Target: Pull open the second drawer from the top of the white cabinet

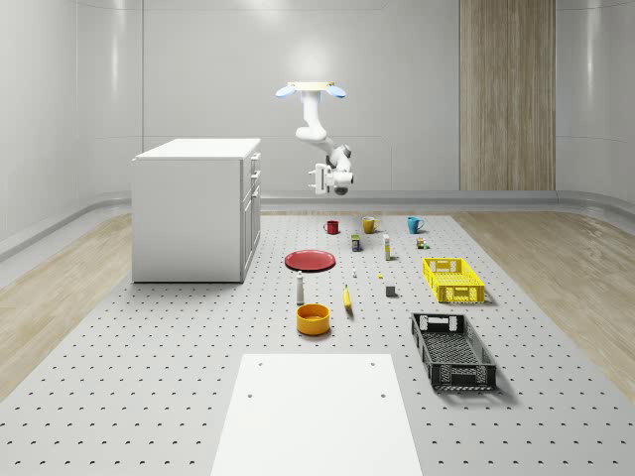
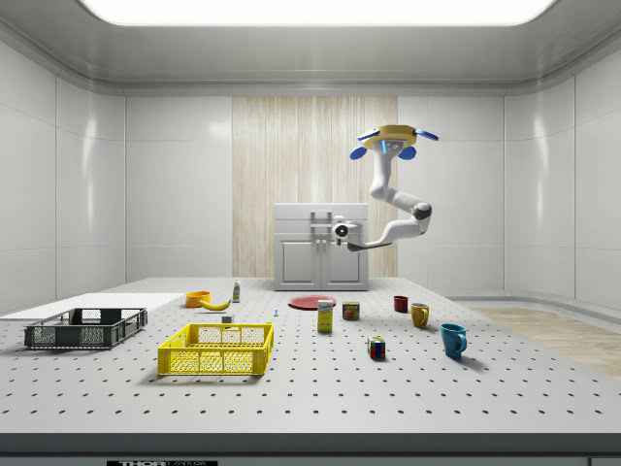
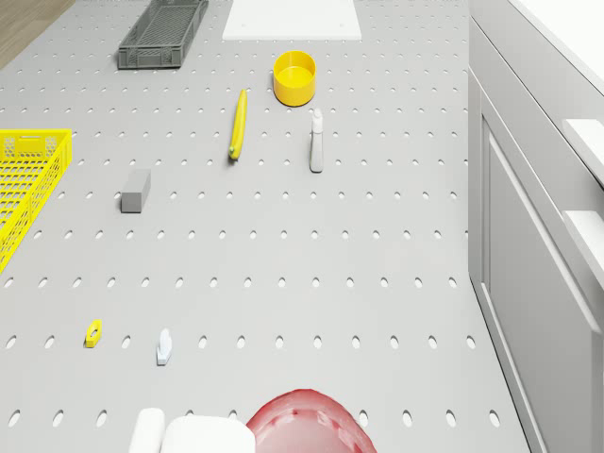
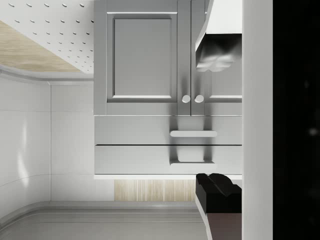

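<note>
The white cabinet [image 1: 193, 213] stands on the pegboard floor at the whole-scene view's left, with its drawers and doors facing right. In the wrist view the second drawer [image 4: 140, 130] with its bar handle [image 4: 193, 133] lies between the top drawer [image 4: 140, 160] and the two doors [image 4: 142, 55]; both drawers look closed. My drone [image 1: 311, 91] hovers in the air beside the cabinet's front. The arm hangs down and bends toward the drawers. My gripper [image 1: 318, 178] is open, at drawer height, and a clear gap separates it from the cabinet. Its fingertips [image 4: 220, 192] frame the handles.
On the floor below and beyond the arm lie a red plate [image 1: 310, 260], three mugs [image 1: 369, 225], a yellow crate [image 1: 452, 280], a black crate [image 1: 452, 349], an orange bowl [image 1: 313, 318], a banana [image 1: 347, 299] and small items. A white board [image 1: 316, 412] lies at the front.
</note>
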Motion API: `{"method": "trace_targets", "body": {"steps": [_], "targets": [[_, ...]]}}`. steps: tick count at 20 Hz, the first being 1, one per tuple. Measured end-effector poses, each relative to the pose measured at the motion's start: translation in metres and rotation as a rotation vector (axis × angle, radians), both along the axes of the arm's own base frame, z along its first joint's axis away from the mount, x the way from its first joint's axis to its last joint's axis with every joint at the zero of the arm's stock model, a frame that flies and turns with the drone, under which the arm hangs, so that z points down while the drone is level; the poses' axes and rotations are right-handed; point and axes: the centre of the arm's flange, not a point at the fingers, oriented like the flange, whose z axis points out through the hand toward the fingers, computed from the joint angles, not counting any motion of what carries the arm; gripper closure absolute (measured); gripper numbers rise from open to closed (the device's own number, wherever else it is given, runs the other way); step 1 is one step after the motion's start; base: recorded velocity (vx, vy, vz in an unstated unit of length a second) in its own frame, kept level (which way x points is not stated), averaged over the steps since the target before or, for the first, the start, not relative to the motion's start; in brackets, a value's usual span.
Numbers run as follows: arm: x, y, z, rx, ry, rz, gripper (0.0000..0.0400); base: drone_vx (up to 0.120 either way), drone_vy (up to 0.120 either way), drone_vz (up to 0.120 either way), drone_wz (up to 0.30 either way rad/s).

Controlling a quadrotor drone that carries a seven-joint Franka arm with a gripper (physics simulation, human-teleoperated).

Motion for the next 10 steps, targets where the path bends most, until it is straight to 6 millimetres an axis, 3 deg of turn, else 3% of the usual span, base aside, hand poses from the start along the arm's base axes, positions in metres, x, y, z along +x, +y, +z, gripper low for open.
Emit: {"method": "trace_targets", "body": {"steps": [4, 10], "targets": [[0.0, 0.002, 0.0, 0.0, 0.0, 0.0, 0.01, 0.1, 0.0, 0.0, 0.0], [0.0, 0.022, 0.0, 0.0, 0.0, 0.0, 0.01, 0.0, 0.0, 0.0, 0.0]]}}
